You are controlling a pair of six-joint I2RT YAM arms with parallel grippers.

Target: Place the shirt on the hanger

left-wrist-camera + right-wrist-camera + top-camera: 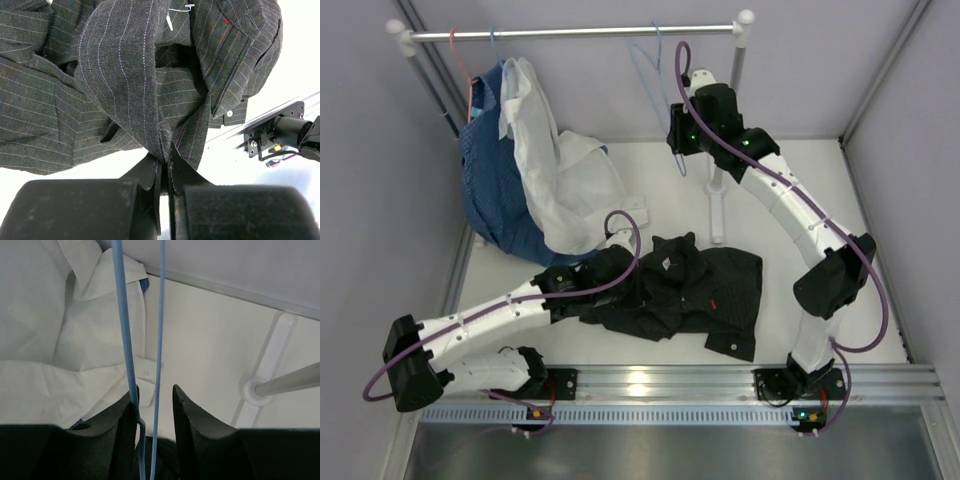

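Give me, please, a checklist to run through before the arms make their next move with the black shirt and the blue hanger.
1. Left gripper holds the crumpled black pinstriped shirt: ok, shut on a fold.
2. Right gripper placed at the thin light-blue wire hanger: ok, both wires run between its fingers.
3. Right gripper clamped on the hanger: not ok, it is open.
4. Hanger hooked on the metal rail: ok in the top view.
5. Shirt's collar opening located: cannot tell, it lies bunched on the table.
6. White shirt and blue patterned garment apart from the hanger: ok.
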